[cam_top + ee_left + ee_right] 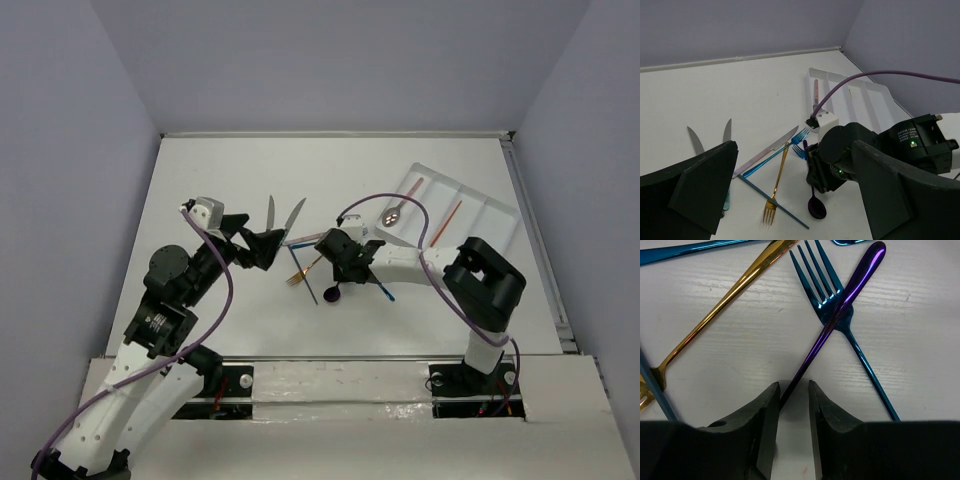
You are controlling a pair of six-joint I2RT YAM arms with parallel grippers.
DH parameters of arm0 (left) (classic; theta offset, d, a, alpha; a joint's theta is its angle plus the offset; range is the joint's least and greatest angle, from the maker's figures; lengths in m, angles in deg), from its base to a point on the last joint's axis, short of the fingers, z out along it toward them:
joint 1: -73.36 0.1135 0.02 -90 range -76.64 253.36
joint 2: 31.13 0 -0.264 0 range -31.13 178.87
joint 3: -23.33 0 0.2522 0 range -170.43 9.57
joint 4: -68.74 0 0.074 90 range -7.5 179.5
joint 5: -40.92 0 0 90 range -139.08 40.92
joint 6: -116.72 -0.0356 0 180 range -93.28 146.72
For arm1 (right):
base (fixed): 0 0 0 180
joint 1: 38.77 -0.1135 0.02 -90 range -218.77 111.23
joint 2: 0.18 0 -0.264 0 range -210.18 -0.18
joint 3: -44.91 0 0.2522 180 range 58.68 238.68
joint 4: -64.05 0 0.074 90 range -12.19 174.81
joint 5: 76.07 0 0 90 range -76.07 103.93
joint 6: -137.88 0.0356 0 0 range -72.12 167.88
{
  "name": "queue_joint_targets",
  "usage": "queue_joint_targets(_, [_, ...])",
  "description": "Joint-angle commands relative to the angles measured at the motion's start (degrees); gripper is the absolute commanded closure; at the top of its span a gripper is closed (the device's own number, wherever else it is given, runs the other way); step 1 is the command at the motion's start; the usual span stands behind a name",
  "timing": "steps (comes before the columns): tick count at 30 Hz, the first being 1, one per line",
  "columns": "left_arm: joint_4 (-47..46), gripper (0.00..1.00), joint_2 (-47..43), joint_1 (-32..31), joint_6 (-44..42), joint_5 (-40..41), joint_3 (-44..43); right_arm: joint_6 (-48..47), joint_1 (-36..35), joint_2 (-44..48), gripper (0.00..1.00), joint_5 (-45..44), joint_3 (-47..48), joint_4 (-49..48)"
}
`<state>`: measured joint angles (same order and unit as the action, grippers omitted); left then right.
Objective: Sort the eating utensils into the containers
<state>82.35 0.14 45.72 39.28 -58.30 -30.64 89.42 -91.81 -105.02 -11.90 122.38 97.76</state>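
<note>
One purple spoon (840, 310) lies between the right hand's (792, 390) narrowed fingers (765, 415); whether grasped, unclear.

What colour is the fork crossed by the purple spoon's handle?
Blue fork; right wrist view shows it best.

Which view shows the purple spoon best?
Right wrist: the purple spoon handle is sharp, crossing the blue fork and running into the right gripper. Left wrist shows its bowl; top external only a dark speck.

Overhead rear overview; two wrist views, gold fork (778, 180) common
</note>
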Motion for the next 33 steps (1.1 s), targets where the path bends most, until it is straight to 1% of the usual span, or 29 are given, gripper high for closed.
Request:
queue_joint_targets(1, [-2.6,0.01,-0.8,0.2,0.4,-1.2,-1.6,4.3,-1.9,-0.6,0.70,-3.3,-0.1,4.5])
queue_joint_targets(5, [-2.7,0.01,-0.8,-0.3,0.4,-1.4,-1.6,5.8,-1.9,1.0,0.78,-3.7,-1.7,4.8])
queue_joint_targets(7, [-2.7,0.01,-0.7,-0.3,0.5,-1.5,-1.5,6.7,-2.4,1.8,0.80,-4.2,-2.7,4.9])
queue_joint_targets(10, [-2.8,0.01,-0.9,-0.3,0.5,-1.6,-1.5,7.9,-2.4,3.1,0.90,-5.0,-3.6,4.9])
queue_joint_targets(11, [-2.8,0.01,-1.0,-0.3,0.5,-1.7,-1.5,8.1,-2.4,3.3,0.99,-5.3,-3.8,4.8])
queue_joint_targets(12, [-2.8,0.01,-0.9,-0.3,0.5,-1.7,-1.5,8.6,-2.4,3.5,1.00,-5.6,-3.8,4.8])
queue_joint_targets(18, [-3.0,0.01,-0.8,-0.3,0.6,-2.2,-1.3,10.0,-2.4,4.9,1.00,-8.2,-3.3,5.3])
queue_joint_targets(22, [-2.9,0.01,-0.7,-0.3,0.5,-2.0,-1.3,9.1,-2.4,9.0,1.00,-11.7,-3.0,6.8])
queue_joint_targets(25, [-2.9,0.01,-0.8,-0.3,0.5,-2.0,-1.3,6.7,-2.4,14.2,1.00,-13.5,-2.7,7.0])
queue_joint_targets(27, [-2.9,0.01,-0.7,-0.3,0.5,-2.0,-1.4,5.0,-2.4,18.3,1.00,-14.1,-2.7,5.4])
queue_joint_targets(29, [-2.8,0.01,-0.8,-0.3,0.5,-2.0,-1.4,1.9,0.3,21.0,1.00,-14.2,-2.9,2.8])
queue_joint_targets(32, [-2.8,0.01,-0.8,-0.3,0.5,-2.0,-1.4,-2.5,5.4,22.6,1.00,-12.8,-3.1,-1.5])
queue_joint_targets(33, [-2.8,0.01,-0.8,-0.3,0.5,-2.0,-1.4,-4.9,9.5,23.4,1.00,-12.2,-3.5,-3.2])
